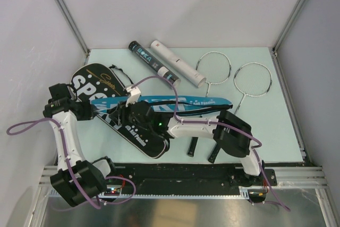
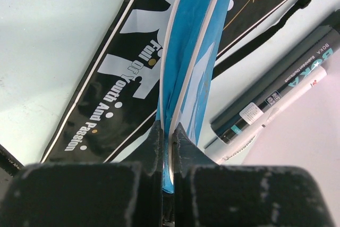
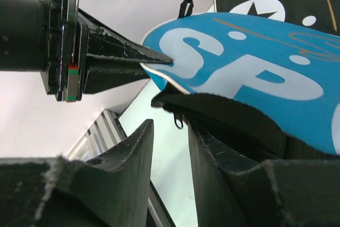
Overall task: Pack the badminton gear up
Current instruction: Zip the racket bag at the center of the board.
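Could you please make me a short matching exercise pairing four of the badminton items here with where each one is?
Things: 1 blue bag; 2 black bag; 3 black tube; 4 rackets.
Places: A bare, on the right of the table; B pinched by the left end effector; C flat on the table, partly under the blue bag; D alongside the white tube.
Pairs: 1-B, 2-C, 3-D, 4-A.

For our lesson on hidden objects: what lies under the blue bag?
Beneath the blue bag the black bag lies crosswise, its ends showing on both sides. Its middle is covered, and whether anything is inside either bag cannot be seen.
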`<state>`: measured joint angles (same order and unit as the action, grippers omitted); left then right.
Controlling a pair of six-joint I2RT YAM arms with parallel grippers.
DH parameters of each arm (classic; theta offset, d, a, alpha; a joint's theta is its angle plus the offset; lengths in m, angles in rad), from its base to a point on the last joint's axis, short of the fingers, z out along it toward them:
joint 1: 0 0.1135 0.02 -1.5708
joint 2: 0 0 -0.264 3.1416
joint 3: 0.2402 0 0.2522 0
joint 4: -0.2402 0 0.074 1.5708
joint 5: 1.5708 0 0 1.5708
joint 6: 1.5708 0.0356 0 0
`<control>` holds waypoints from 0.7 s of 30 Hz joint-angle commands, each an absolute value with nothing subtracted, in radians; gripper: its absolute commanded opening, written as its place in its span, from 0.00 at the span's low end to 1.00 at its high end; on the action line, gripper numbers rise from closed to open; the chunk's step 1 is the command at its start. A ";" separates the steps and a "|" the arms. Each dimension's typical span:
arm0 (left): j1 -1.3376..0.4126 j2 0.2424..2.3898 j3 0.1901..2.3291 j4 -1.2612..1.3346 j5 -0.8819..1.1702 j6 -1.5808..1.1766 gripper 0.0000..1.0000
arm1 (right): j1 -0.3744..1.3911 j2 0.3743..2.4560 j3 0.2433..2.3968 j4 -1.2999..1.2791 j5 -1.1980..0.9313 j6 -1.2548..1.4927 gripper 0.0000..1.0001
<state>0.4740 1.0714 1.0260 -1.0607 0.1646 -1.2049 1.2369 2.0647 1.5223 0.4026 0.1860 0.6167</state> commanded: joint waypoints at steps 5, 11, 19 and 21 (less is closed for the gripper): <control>0.475 1.049 1.048 -1.053 0.235 -1.247 0.00 | 1.261 1.981 1.468 0.341 0.176 0.619 0.39; 0.475 1.044 1.048 -1.053 0.237 -1.251 0.00 | 1.260 2.016 1.472 0.358 0.184 0.659 0.43; 0.476 1.019 1.038 -1.052 0.229 -1.282 0.00 | 1.249 2.055 1.521 0.376 0.208 0.671 0.44; 0.476 1.014 1.041 -1.053 0.229 -1.288 0.00 | 1.247 2.063 1.542 0.356 0.219 0.662 0.45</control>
<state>0.4740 1.0561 1.0264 -1.0565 0.1780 -1.2377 1.2526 2.0449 1.4715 0.3389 0.1795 0.6621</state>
